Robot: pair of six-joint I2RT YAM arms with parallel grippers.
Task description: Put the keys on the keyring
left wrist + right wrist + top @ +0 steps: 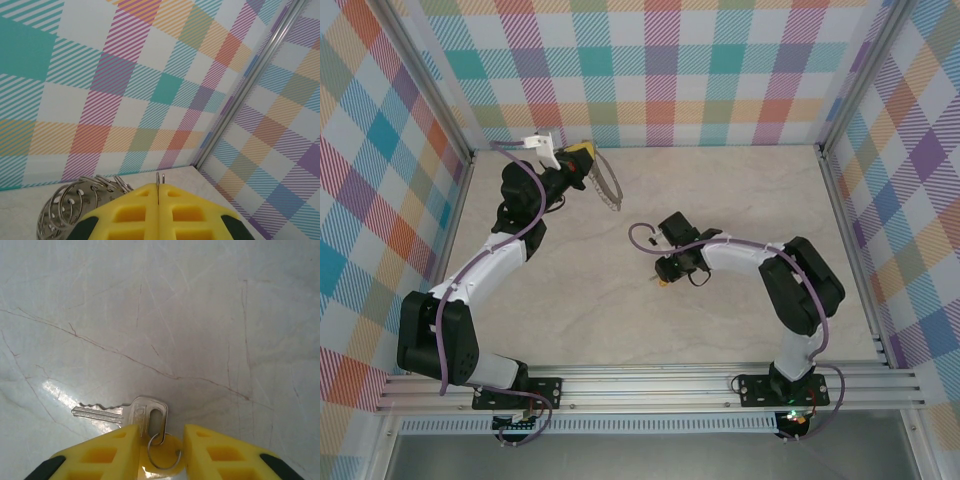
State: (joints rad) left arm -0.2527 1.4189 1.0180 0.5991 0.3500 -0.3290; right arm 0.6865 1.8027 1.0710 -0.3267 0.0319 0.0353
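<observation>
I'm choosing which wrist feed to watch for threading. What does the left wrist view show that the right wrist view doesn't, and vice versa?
Left wrist, not right: the keyring with silvery loops, its thin edge pinched in the shut left gripper, and plaid walls. Right wrist, not left: the key lying flat on the table, its small ring and yellow tag between the parted jaws of the right gripper. Both: yellow fingers at the bottom edge and the marble table.
</observation>
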